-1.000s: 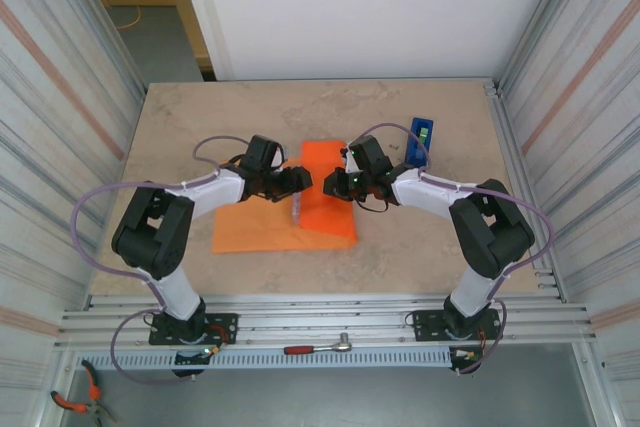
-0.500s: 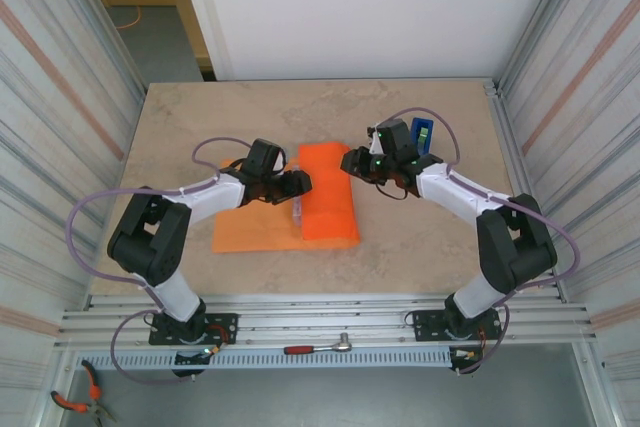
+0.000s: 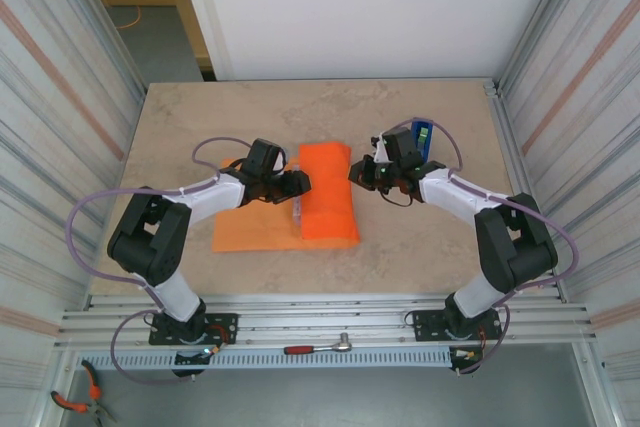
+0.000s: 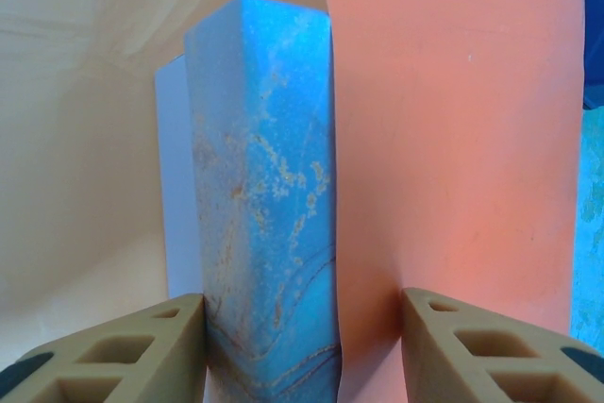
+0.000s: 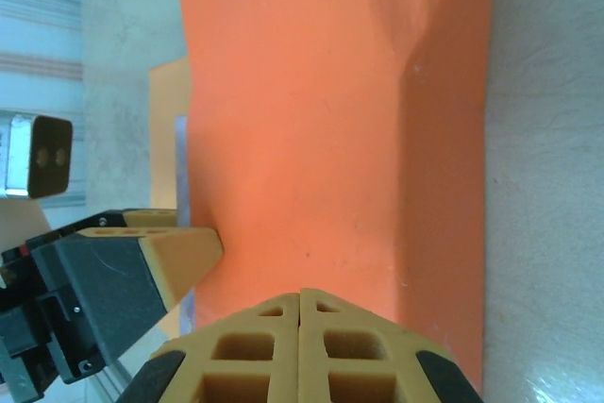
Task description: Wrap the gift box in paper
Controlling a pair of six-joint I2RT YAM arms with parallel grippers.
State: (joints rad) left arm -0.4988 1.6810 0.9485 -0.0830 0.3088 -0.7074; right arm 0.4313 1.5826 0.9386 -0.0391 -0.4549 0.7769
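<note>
Left gripper (image 4: pixel 302 297): jaws astride gift box (image 4: pixel 264 186) and paper (image 4: pixel 453 139) flap; grip I cannot tell.
Right gripper (image 5: pixel 300 301): jaws shut, empty.
Paper: limp, creases easily; I'd pinch its edge.

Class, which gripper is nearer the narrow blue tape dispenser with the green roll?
Right. The right gripper lies left of the narrow blue tape dispenser, at the right edge of the orange paper sheet; the left gripper is across that folded flap, farther left.

Paper (image 3: pixel 328 192) plain orange; gift box (image 4: pixel 269 205) w/ cream blotches; tape disp. (image 3: pixel 424 139) blue, green roll.
</note>
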